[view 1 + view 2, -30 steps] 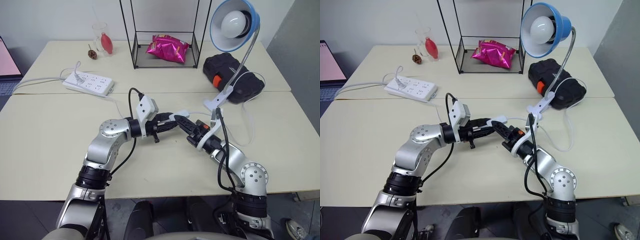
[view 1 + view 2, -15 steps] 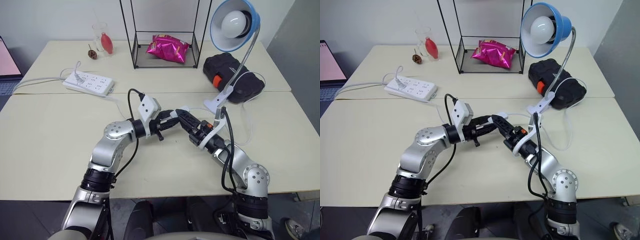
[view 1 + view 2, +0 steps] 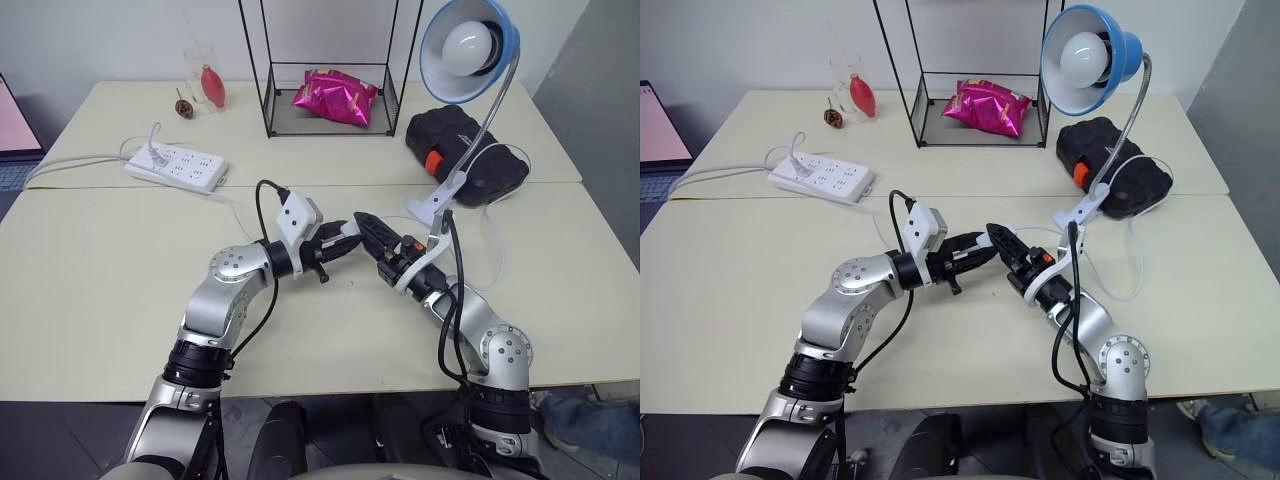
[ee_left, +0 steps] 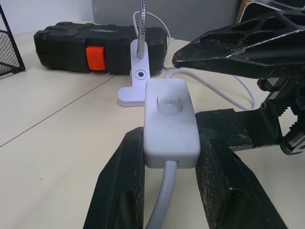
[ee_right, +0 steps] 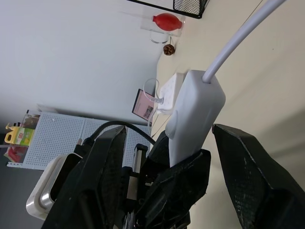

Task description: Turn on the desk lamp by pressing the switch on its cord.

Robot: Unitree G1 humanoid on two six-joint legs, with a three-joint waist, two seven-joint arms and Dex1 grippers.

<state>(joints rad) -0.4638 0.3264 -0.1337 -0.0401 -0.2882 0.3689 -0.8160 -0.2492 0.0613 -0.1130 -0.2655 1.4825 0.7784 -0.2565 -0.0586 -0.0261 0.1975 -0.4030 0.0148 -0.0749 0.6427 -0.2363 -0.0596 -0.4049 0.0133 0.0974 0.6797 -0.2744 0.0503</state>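
The desk lamp stands at the back right, its blue shade (image 3: pixel 470 45) holding a white bulb that shows no glow, above a chrome gooseneck and a white clip base (image 3: pixel 432 205). My left gripper (image 3: pixel 343 236) is shut on the white oblong switch (image 4: pixel 170 119), holding it above the table's middle with its round button facing up. The thin white cord (image 4: pixel 162 210) leaves both ends of the switch. My right gripper (image 5: pixel 167 129) is open. Its two black fingers (image 4: pixel 238 43) stand on either side of the switch without touching it.
A white power strip (image 3: pixel 177 167) lies at the back left. A black case with an orange latch (image 3: pixel 465 155) sits behind the lamp base. A wire rack holding a pink bag (image 3: pixel 335 98) and a glass (image 3: pixel 205 75) stand at the back.
My right gripper has opened; its fingers were together beside the switch and now stand apart around it. The left gripper keeps its hold on the switch.
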